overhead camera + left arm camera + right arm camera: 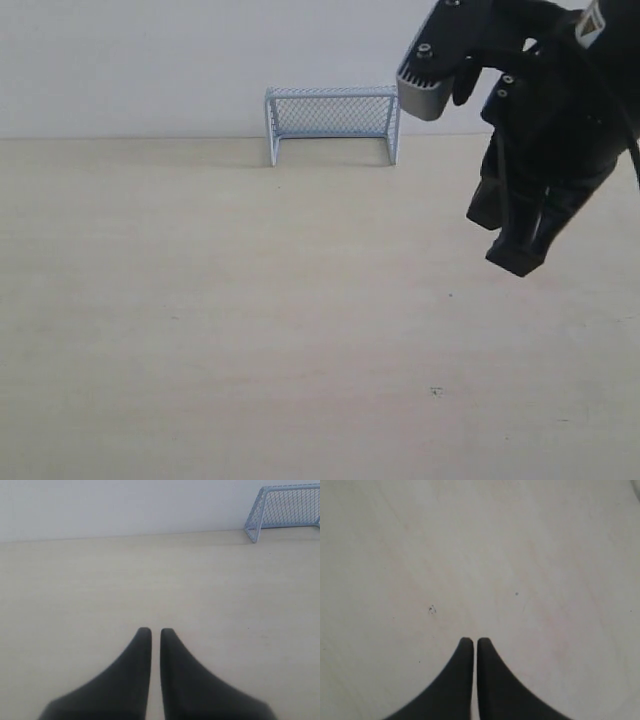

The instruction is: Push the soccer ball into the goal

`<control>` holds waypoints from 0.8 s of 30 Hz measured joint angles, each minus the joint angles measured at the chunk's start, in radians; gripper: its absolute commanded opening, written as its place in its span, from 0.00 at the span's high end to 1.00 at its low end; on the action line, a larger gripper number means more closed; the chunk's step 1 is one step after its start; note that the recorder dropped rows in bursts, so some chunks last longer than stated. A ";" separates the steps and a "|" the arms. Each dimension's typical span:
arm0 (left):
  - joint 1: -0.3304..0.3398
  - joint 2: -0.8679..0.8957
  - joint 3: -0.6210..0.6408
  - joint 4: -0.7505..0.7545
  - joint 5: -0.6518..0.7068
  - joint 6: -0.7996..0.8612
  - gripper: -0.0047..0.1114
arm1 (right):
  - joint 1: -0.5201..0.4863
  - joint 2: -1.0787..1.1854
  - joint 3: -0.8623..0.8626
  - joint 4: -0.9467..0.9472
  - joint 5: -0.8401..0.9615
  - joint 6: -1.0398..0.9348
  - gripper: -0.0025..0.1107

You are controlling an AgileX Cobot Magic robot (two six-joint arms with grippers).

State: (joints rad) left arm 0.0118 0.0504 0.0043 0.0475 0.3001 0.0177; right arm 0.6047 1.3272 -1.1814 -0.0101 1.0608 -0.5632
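Far back on table [200, 300], goal [332, 122], left hand [155, 632], right hand [475, 641], both closed, empty.

A pale cream tabletop [250, 330] with faint wood grain fills most of the exterior view, meeting a plain white wall [130, 60] along a straight horizontal line in the upper part of the frame. The light is soft and even; a small dark speck [435, 391] marks the tabletop at lower right.

light: bright, even — washed-out | shadows: faint at goal [333, 123] | focus: slightly soft
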 measured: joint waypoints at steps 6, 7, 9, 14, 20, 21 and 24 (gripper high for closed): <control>0.000 0.000 0.000 0.000 0.000 0.000 0.91 | 0.000 -0.079 0.057 0.000 -0.033 0.037 0.98; 0.000 0.000 0.000 0.000 0.000 0.000 0.91 | 0.000 -0.092 0.066 0.000 -0.035 0.043 0.98; 0.000 0.000 0.000 0.000 0.000 0.000 0.91 | 0.000 -0.115 0.085 0.000 -0.039 0.054 0.98; 0.000 0.000 0.000 0.000 0.000 0.000 0.91 | 0.000 -0.174 0.129 -0.022 -0.044 0.103 0.98; 0.000 0.000 0.000 0.000 0.000 0.000 0.91 | 0.000 -0.248 0.191 -0.049 -0.053 0.158 0.98; 0.000 0.000 0.000 0.000 0.000 0.000 0.91 | 0.000 -0.261 0.201 -0.051 -0.057 0.165 0.98; 0.000 0.000 0.000 0.000 0.000 0.000 0.91 | 0.000 -0.300 0.227 -0.052 -0.068 0.184 0.98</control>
State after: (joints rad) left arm 0.0118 0.0504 0.0043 0.0475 0.3001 0.0177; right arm 0.6047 1.0271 -0.9544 -0.0619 0.9925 -0.3789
